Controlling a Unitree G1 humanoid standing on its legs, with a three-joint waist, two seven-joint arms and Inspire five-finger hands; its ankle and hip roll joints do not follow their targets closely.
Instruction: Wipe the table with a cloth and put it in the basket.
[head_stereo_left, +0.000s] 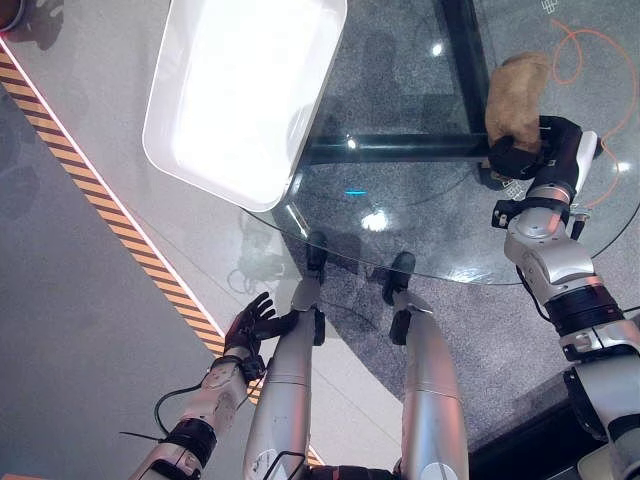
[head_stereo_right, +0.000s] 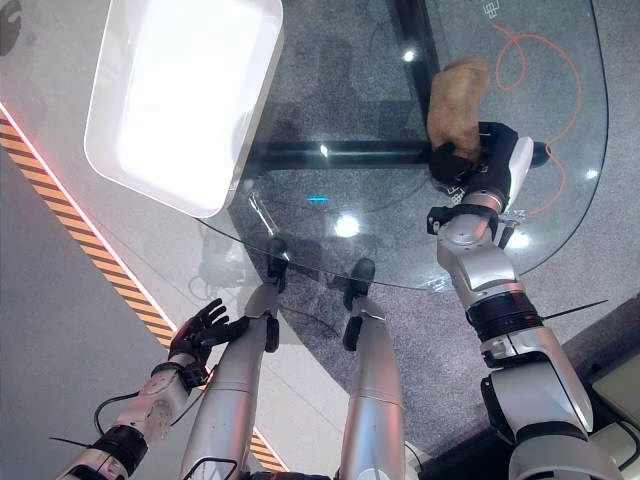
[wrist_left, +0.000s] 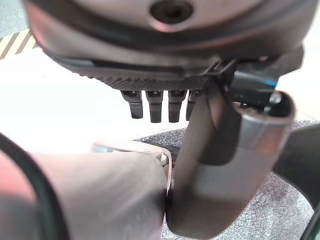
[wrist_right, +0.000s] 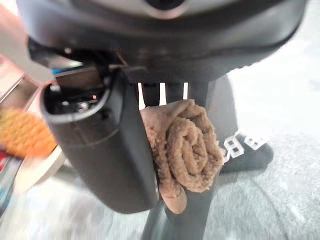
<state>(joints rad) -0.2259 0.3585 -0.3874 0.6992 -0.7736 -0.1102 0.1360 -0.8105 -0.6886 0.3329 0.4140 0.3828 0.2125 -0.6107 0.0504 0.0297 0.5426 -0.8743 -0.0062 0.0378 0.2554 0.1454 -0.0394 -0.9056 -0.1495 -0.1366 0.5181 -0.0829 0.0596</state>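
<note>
A brown fuzzy cloth (head_stereo_left: 516, 92) is bunched up over the right part of the round glass table (head_stereo_left: 420, 230). My right hand (head_stereo_left: 535, 148) is shut on its lower end; the right wrist view shows the rolled cloth (wrist_right: 187, 150) pinched between thumb and fingers. A white rectangular basket (head_stereo_left: 245, 90) rests on the table's far left edge, hanging partly past the rim. Low beside the table, my left hand (head_stereo_left: 250, 325) hangs with relaxed, spread fingers (wrist_left: 152, 104) and holds nothing.
A dark crossbar (head_stereo_left: 400, 148) and post of the table frame show under the glass. An orange line (head_stereo_left: 590, 60) loops within the glass table's outline at the right. A yellow-black striped line (head_stereo_left: 110, 215) runs across the floor at the left.
</note>
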